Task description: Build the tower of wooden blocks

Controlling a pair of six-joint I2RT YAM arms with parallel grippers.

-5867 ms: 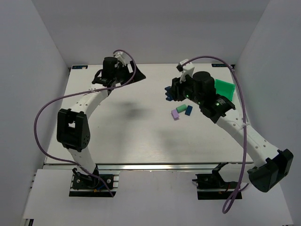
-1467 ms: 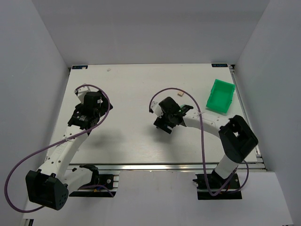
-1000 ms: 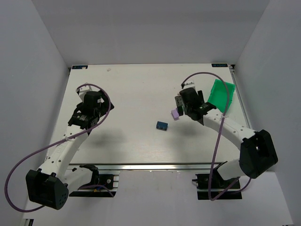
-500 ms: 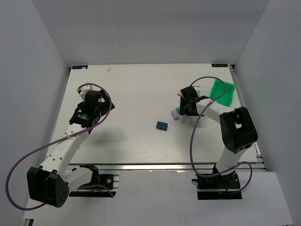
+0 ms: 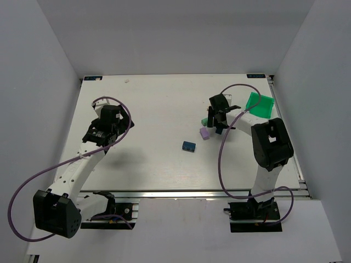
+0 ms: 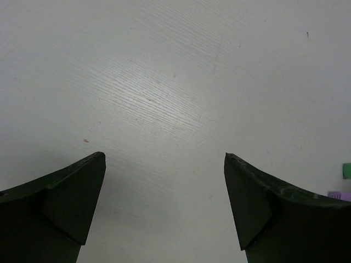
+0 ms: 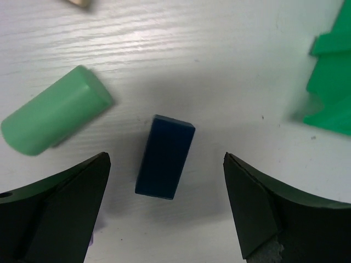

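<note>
Overhead, I take the green bin [image 5: 260, 104] at the far right of the table [image 5: 153, 104] as my mark. The right gripper [image 5: 217, 121] hangs just left of the bin, and its body covers whatever sits under it. From this camera I cannot judge its jaws. A mint green block [image 5: 204, 121] peeks out on the gripper's side away from the bin, with a lilac block [image 5: 204, 133] a little nearer me. A dark blue block [image 5: 189, 146] lies farther left of the bin and nearer me, apart from the others. The left gripper [image 5: 105, 121] is well away from the bin, across the table — its jaws are hidden under its own body too.

On the left wrist camera, both fingers [image 6: 55, 213] stand wide with bare tabletop between them. A green sliver and a lilac sliver sit at the right edge of the frame, cut off and too small to name.

On the right wrist camera, the jaws are wide and hold nothing — a second dark blue block [image 7: 165, 157] lies flat on the table between them, touching neither finger. The mint green block shows here as a cylinder on its side. It lies on the far side of that blue block from the bin, close but not touching. A cream block [image 7: 77, 3] is cut off by the top edge. Only a corner of the bin shows at the right edge.
</note>
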